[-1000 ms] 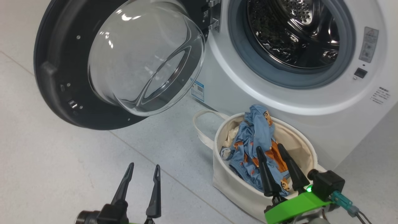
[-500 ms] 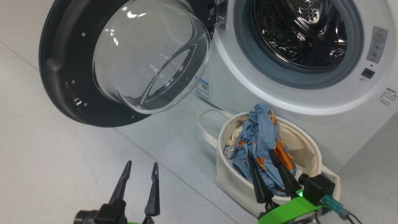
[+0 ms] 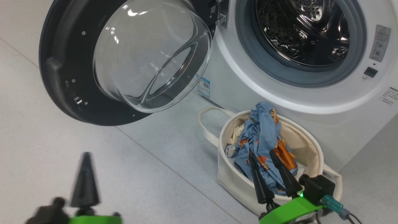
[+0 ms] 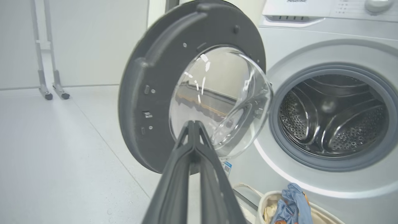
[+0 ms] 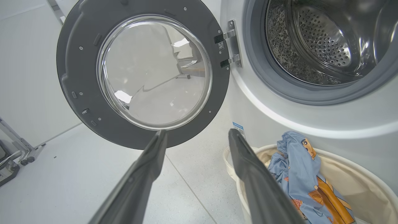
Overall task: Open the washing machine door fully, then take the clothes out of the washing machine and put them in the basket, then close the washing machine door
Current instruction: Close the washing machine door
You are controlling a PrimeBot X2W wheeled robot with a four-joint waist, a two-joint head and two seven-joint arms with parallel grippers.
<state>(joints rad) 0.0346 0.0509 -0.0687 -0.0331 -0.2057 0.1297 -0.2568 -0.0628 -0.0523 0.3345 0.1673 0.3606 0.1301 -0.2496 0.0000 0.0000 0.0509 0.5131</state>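
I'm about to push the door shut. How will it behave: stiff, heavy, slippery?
The door hangs on a side hinge, so it should swing as one rigid piece rather than flex. Its thick glass bowl probably makes it heavy and slow to start. It looks smooth and glossy, so a push may slide off; press squarely.

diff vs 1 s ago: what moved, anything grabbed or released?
The left end effector shut its two dark fingers on nothing and swung left in the head view, where it is blurred by motion. Unchanged: the right end effector open over the light blue bear-print clothes in the round cream canvas basket; the large round black-rimmed glass door wide open.
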